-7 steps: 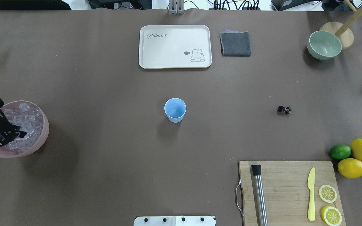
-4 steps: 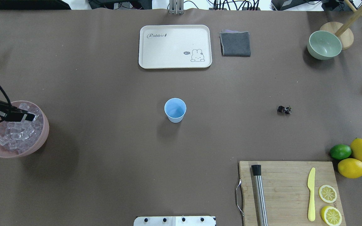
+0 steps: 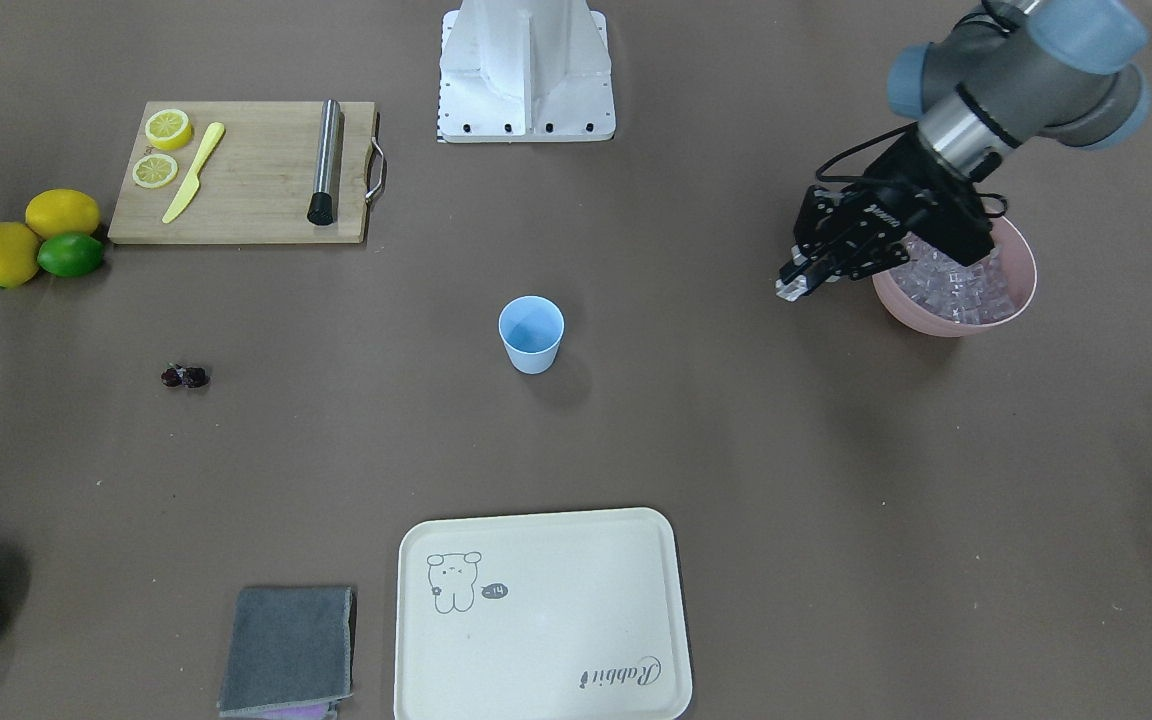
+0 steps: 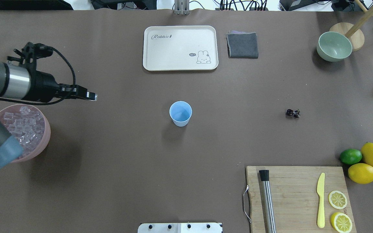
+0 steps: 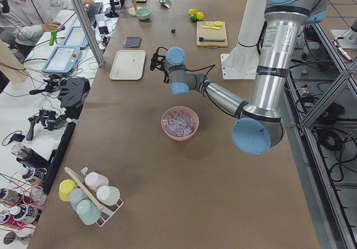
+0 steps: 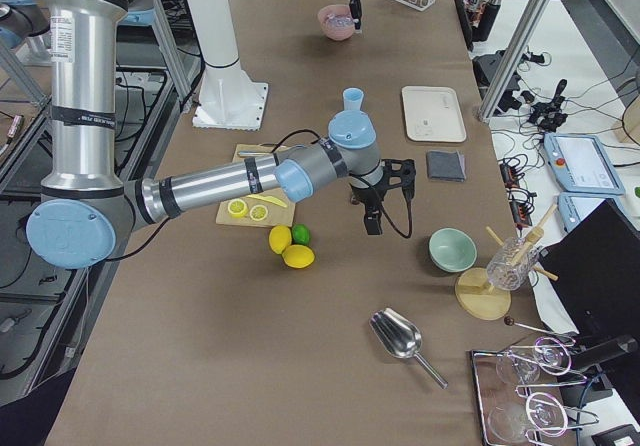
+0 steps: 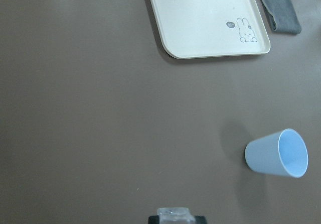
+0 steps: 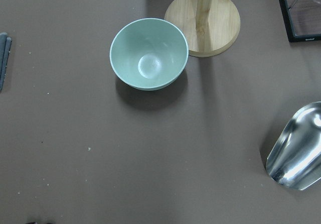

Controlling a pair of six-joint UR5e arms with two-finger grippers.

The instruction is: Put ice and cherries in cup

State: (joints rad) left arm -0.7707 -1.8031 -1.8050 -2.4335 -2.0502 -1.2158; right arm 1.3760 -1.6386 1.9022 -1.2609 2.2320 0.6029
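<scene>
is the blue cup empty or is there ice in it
Empty. The overhead and front views look down into the upright cup and show only its bare blue inside, with nothing in it.

The left pincer [image 4: 92,96] has carried ice [image 7: 173,213] out of the pink bowl [image 4: 48,134].

A long table [image 5: 167,199] under a plain brown cover stretched from near to far, with a cluttered white side bench [image 5: 22,120] along its left, a slanted metal post [image 5: 83,23] at its far left edge, and grey floor [image 5: 340,226] to the right, all evenly lit.
</scene>
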